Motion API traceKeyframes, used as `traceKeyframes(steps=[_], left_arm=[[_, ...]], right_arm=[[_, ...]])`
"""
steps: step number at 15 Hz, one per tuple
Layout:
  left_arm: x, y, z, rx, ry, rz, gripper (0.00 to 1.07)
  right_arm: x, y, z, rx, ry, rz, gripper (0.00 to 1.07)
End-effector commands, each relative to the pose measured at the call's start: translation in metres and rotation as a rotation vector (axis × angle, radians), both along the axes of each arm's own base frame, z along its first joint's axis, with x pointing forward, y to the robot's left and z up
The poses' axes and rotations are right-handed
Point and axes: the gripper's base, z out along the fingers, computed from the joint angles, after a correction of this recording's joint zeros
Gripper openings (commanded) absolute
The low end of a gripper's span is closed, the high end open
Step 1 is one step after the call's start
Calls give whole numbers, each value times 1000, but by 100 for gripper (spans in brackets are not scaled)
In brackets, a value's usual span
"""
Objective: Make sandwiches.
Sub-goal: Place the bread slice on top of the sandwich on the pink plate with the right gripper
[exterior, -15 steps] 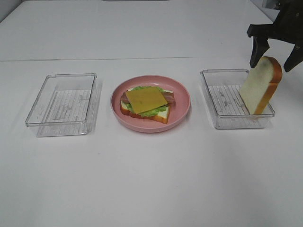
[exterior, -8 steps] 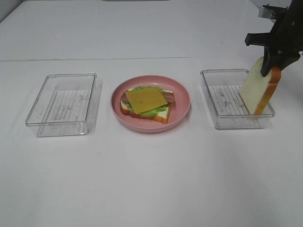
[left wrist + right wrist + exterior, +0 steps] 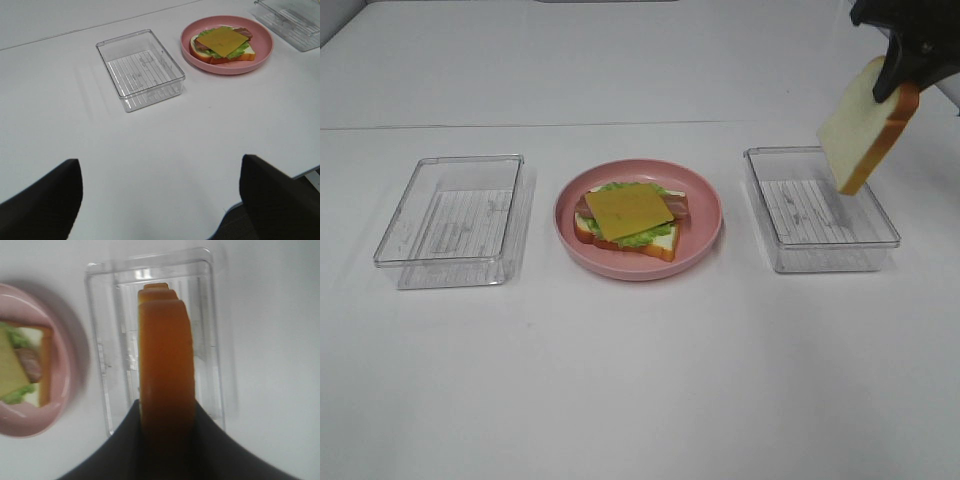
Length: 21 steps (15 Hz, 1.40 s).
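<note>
White bread slice [image 3: 865,125] hangs tilted in the right gripper [image 3: 898,72], jaws clamped on its top crust, clear above the right tray [image 3: 775,200]. The open-faced stack [image 3: 630,220] on the pink plate [image 3: 705,235] lies leftward of it. Left gripper [image 3: 155,200] looks spread and empty, though only its tips show.

There are two clear trays, one on the left [image 3: 450,220] and one on the right [image 3: 817,210]. There is one pink plate [image 3: 638,218]. There are two bread slices, one on the plate [image 3: 658,243] and one up in the air [image 3: 865,125]. There is one cheese slice [image 3: 628,210].
</note>
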Motion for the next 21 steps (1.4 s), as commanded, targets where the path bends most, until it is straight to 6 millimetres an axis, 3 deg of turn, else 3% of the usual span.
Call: traceKeyframes(steps=[1, 5, 7, 13, 15, 21], left_arm=[[-3, 1, 0, -6, -28, 4, 81], [-3, 1, 0, -6, -28, 4, 81], [-3, 1, 0, -6, -28, 4, 81], [-3, 1, 0, -6, -28, 4, 81], [-3, 1, 0, -6, -28, 4, 81], [-3, 1, 0, -6, -28, 4, 81]], right_arm=[[-18, 14, 23, 157, 19, 29, 0], [-32, 32, 11, 376, 7, 46, 0], [-37, 51, -13, 507, 7, 62, 0], [-38, 148, -58, 624, -63, 84, 0], [-33, 171, -74, 641, -81, 38, 0], [-26, 182, -133, 643, 43, -39, 0]])
